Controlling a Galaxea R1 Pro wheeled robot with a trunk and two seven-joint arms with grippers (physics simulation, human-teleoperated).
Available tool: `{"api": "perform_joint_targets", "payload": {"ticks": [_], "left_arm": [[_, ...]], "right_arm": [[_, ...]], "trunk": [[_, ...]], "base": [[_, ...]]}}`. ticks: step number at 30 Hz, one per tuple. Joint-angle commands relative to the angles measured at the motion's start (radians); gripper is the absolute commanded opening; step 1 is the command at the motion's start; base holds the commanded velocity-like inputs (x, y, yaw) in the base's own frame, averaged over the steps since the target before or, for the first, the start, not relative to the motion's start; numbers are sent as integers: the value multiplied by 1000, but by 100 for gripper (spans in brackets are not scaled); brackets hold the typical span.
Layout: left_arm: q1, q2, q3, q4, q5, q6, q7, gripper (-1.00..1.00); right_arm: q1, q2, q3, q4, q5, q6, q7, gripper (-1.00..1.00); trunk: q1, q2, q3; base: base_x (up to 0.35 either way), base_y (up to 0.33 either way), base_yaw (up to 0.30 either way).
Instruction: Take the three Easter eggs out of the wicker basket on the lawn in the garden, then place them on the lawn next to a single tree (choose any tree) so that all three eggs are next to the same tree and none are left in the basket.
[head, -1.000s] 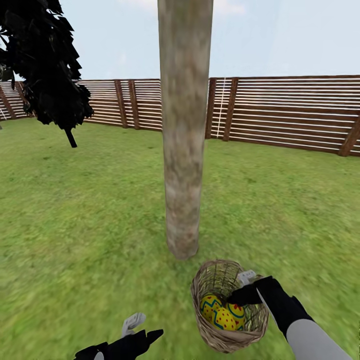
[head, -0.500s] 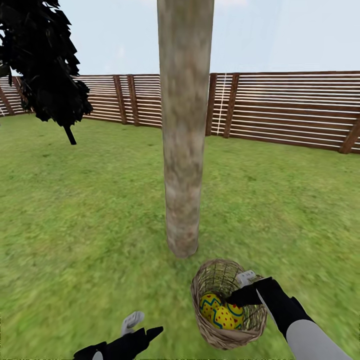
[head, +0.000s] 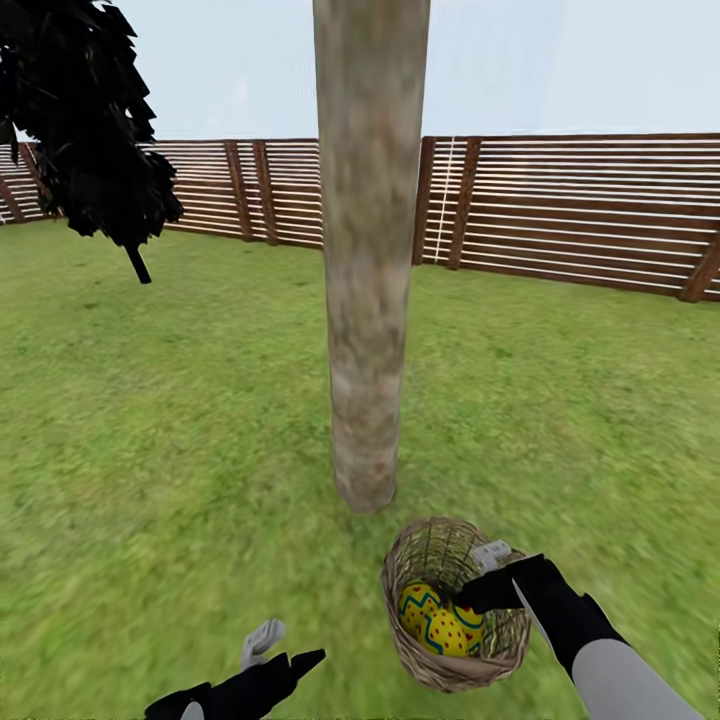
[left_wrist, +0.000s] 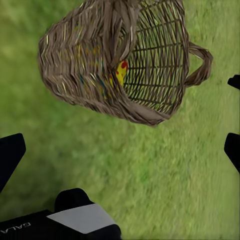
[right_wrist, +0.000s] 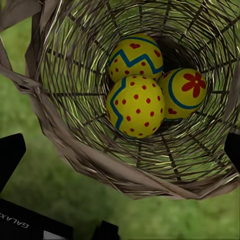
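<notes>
1. The left gripper (head: 278, 648) sits low at the head view's near edge, above bare grass. One pale finger and one dark finger stand apart with nothing between them, so it is released; most of its arm is cut off by the frame.
2. The right gripper (head: 482, 580) reaches over the rim of the wicker basket (head: 406, 600). Its fingertips are hidden behind the weave and the dark wrist, so I cannot tell whether it is clenched or released.
3. In the right wrist view all three Easter eggs (right_wrist: 135, 105) lie clustered at the bottom of the basket, touching one another. From the head, parts of all three can be made out.
4. The left wrist view shows the basket from outside with its loop handle (left_wrist: 199, 65), a sliver of yellow egg showing through the gaps.
5. The basket is in the near foreground, in front of the tree (head: 368, 300), whose canopy is cut off above.
6. Farther off stand a dark tree (head: 85, 120) and the slatted fence (head: 580, 210).
</notes>
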Motion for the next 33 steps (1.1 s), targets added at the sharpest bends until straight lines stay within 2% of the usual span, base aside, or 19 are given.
{"api": "perform_joint_targets", "payload": {"ticks": [1, 20, 28, 33], "left_arm": [[0, 0, 1, -1, 7, 7, 1, 100], [0, -1, 1, -1, 7, 7, 3, 100], [0, -1, 1, -1, 8, 6, 3, 100], [0, -3, 0, -1, 7, 4, 3, 100]], "right_arm": [[0, 0, 1, -2, 11, 2, 8, 100], [0, 0, 3, 13, 11, -1, 7, 100], [0, 0, 3, 14, 11, -2, 8, 100], [0, 0, 3, 24, 11, -4, 9, 100]], "trunk": [[-4, 7, 1], [-77, 140, 29], [-77, 140, 17], [-77, 140, 15]], "base": [[0, 0, 0], [0, 0, 0], [11, 0, 0], [204, 0, 0]]}}
